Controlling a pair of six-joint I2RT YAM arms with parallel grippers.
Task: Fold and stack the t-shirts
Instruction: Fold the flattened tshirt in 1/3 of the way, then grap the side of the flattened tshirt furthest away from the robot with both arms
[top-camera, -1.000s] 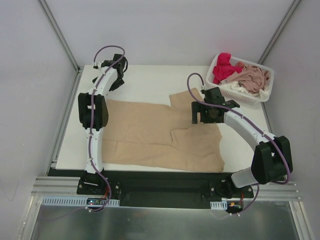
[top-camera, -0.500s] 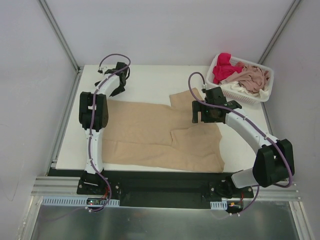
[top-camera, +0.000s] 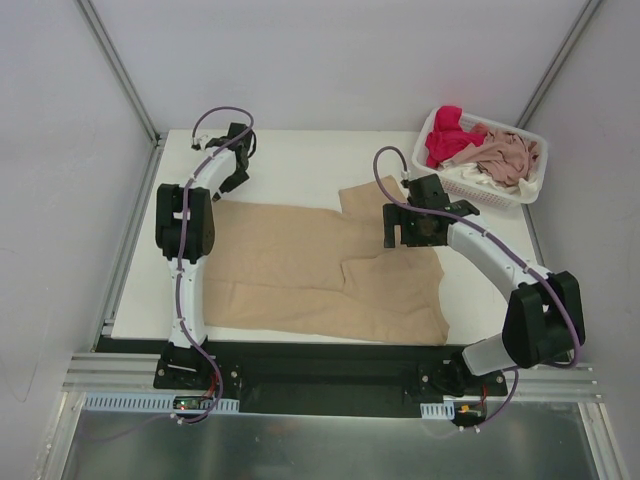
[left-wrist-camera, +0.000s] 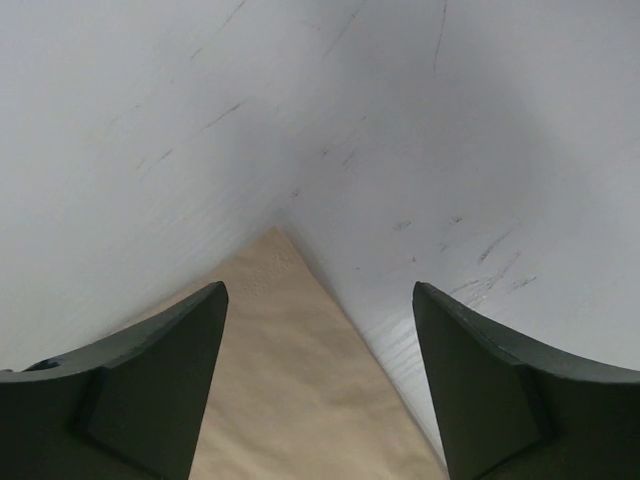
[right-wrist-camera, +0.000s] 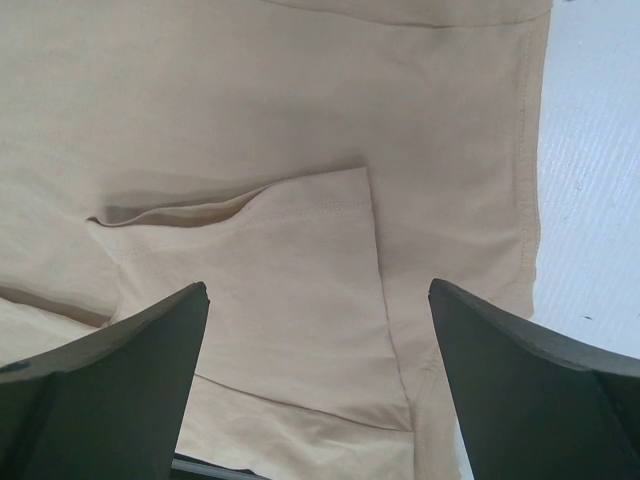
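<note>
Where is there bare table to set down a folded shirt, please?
The far strip of table behind the tan shirt is bare up to the basket. The shirt covers the middle; the basket fills the far right corner.

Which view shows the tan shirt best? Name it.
Top external: the whole tan shirt lies spread out. Left wrist catches only one corner; right wrist shows just a folded flap and hem, close up.
</note>
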